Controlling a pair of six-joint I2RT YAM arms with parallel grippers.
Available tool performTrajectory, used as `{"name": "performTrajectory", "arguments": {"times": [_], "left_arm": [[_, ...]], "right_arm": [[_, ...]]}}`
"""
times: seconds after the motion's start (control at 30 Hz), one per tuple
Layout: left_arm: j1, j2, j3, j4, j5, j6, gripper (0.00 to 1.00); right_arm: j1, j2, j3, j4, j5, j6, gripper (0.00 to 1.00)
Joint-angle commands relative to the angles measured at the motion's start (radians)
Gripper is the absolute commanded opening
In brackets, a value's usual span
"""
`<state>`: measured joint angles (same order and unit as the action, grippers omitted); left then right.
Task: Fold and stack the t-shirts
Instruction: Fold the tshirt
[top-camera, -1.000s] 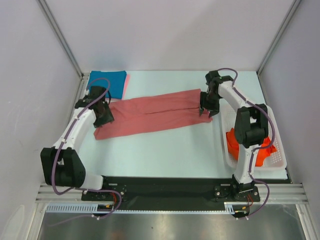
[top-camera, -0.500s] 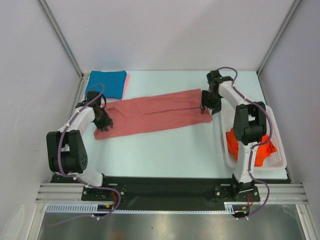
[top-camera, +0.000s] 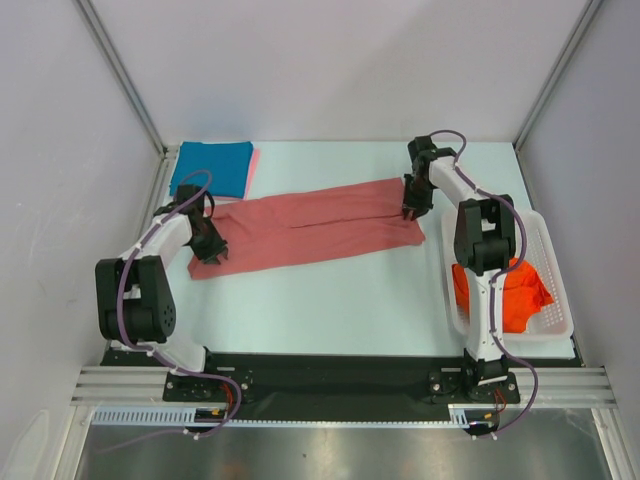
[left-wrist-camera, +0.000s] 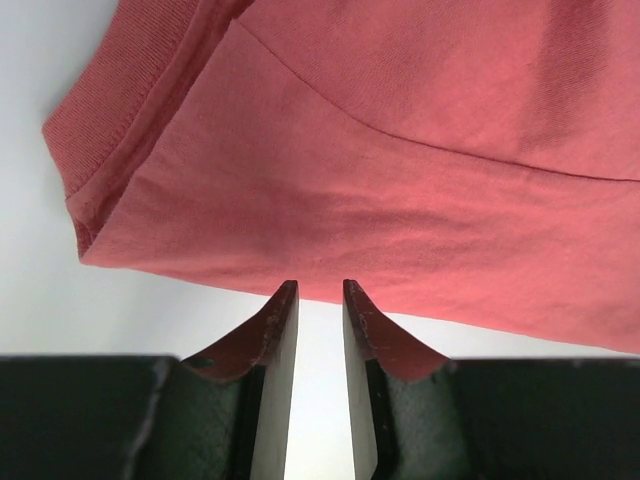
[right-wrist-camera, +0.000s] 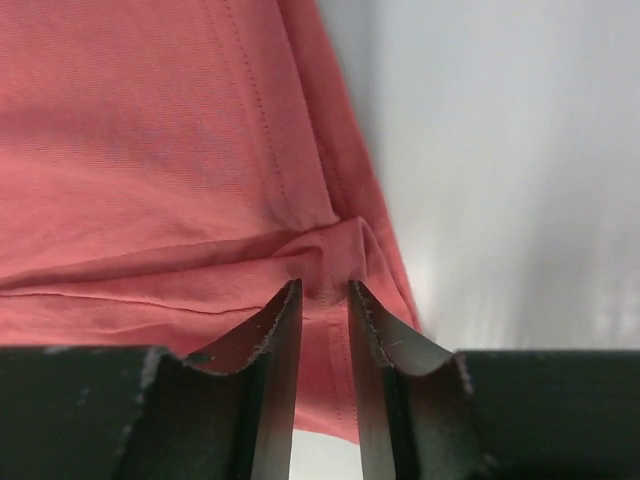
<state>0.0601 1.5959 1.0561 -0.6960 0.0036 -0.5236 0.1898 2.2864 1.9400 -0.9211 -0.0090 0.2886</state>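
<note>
A dusty salmon-red t-shirt (top-camera: 310, 228) lies stretched out flat across the table. My left gripper (top-camera: 208, 252) stands at its near-left edge. In the left wrist view that gripper (left-wrist-camera: 318, 287) has its jaws a narrow gap apart, tips just on the shirt's (left-wrist-camera: 400, 150) hem, with only white table showing between the fingers. My right gripper (top-camera: 410, 212) is at the shirt's right end. In the right wrist view its tips are still apart around a small pucker of the cloth (right-wrist-camera: 150, 150). A folded teal-blue t-shirt (top-camera: 213, 167) lies on a light pink one (top-camera: 253, 170) at the back left.
A white lattice basket (top-camera: 562, 310) stands at the right edge of the table with bright orange-red t-shirts (top-camera: 505, 295) bunched inside. Grey walls and metal frame posts close in the table on three sides.
Both grippers' jaws have narrowed. The right gripper shifted slightly back along the shirt's right hem and is closing on a fold of it. The left gripper stayed at the near-left edge.
</note>
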Motion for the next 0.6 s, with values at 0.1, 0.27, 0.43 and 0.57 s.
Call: {"name": "performTrajectory", "arguments": {"times": [0.1,0.27,0.43,0.57], "left_arm": [[0.012,0.033,0.03,0.013,-0.001,-0.003,0.27],[0.012,0.039,0.039,0.013,-0.001,-0.001,0.27],[0.01,0.042,0.042,0.007,-0.001,-0.004,0.26],[0.01,0.039,0.039,0.006,-0.034,-0.006,0.25]], "right_arm": [[0.008,-0.036,0.021,-0.032,0.086,0.023,0.33],[-0.001,-0.031,0.008,-0.025,0.066,0.018,0.3],[0.002,-0.024,0.01,-0.021,0.038,0.023,0.07],[0.0,-0.048,0.016,-0.044,0.072,0.015,0.0]]}}
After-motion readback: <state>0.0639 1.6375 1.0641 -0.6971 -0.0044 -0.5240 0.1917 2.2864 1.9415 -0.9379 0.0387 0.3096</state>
